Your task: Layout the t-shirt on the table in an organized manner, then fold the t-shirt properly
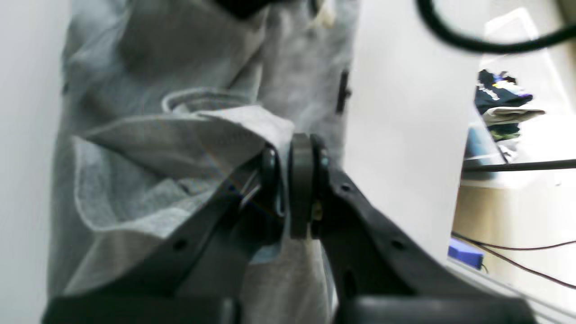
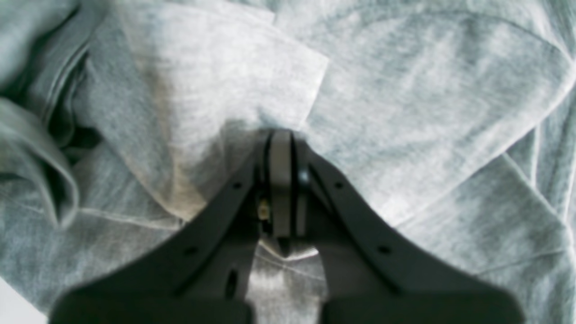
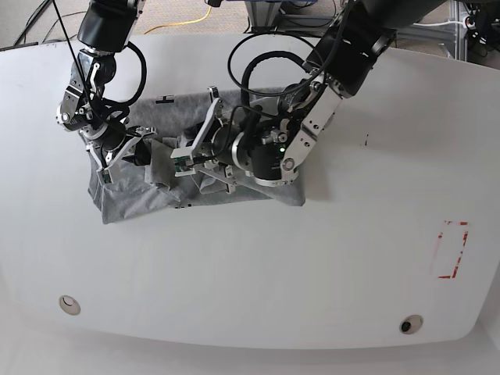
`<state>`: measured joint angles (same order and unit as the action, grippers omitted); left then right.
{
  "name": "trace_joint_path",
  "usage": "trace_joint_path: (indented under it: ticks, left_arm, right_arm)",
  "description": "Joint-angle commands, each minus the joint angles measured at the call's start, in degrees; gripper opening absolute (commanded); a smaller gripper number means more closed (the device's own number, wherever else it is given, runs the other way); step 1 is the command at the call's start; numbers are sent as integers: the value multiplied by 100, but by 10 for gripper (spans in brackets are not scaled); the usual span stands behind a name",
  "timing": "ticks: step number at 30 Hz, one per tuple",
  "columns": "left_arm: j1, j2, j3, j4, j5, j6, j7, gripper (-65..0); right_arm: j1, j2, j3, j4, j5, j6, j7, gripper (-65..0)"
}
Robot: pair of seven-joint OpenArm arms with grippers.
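1. From my remote station I see the heather-grey t-shirt (image 3: 156, 187) lying bunched on the far left part of the white table (image 3: 258, 273), well apart from the red tape rectangle (image 3: 451, 250) near the right edge.

2. My left gripper (image 1: 294, 180) has its jaws pressed together on a fold of the grey cloth, as the left wrist view shows; a ribbed edge that looks like the collar (image 1: 202, 96) lies just beyond it.

3. My right gripper (image 2: 282, 180) is likewise clamped on the t-shirt, its jaws together with a pinch of fabric coming out below them and rumpled layers all around.

4. In the base view both arms crowd over the garment: the right gripper (image 3: 117, 152) at its left part, the left gripper (image 3: 191, 156) toward its middle.

5. I judge the task to be at an early stage. The shirt is crumpled, with folds overlapping and neither sleeves nor hem spread flat.

6. What is left, as I read it: pulling the cloth open, laying it out square, then all of the folding.

7. Black lettering (image 3: 164, 99) peeks out at the shirt's far edge.
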<state>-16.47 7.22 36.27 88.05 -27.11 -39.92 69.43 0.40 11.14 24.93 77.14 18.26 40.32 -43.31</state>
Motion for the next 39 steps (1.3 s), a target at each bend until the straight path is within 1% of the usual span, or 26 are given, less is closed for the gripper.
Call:
trace_joint_path:
  ticks: [1,5,8,11,17,20,22,25,29,32,36,39]
  left_arm:
    - [-195,178,61,-115,-115,-8,-116,-614]
    - [-256,178,166,-212,-115,-8,-116,-601]
    - [-248,178,201,-212,-115,-8,-116,-543]
    - [-239,178,201,-212,-115,-8,-116,-454]
    - [-221,178,184,-194,-115,-8,-116,-203]
    - [-221,178,184,-150,-133,-8,-116,-125]
    - [-230,178,175,8,-133,-8,-116,-111]
    - [-256,178,149,228,-124,-8,-116,-111]
    - [-371,108,-159,298,-106,-8,-116,-111]
    - [-432,-67,-423,289,-27,-8,-116,-111]
    - [-441,-305,-792,342,272,-8,-116,-111]
    - [-441,-454,-1038,342,518,-8,-116,-129]
  right_arm:
    - [8,34,0,17,-204,-32,-262,-637]
    - [8,51,0,17,-204,-32,-262,-637]
    - [8,69,0,17,-195,-32,-262,-637]
    - [8,69,0,17,-187,-32,-262,-637]
    - [8,69,0,17,-187,-32,-262,-637]
    - [8,51,0,17,-187,-32,-262,-637]
    - [8,42,0,17,-187,-32,-262,-637]
    - [8,34,-9,17,-195,-32,-262,-637]
    - [17,34,-27,17,-187,-32,-262,-637]
    - [17,34,-27,17,-187,-32,-262,-637]
    - [17,51,-27,17,-187,-32,-262,-637]
    - [17,51,-27,17,-187,-32,-262,-637]
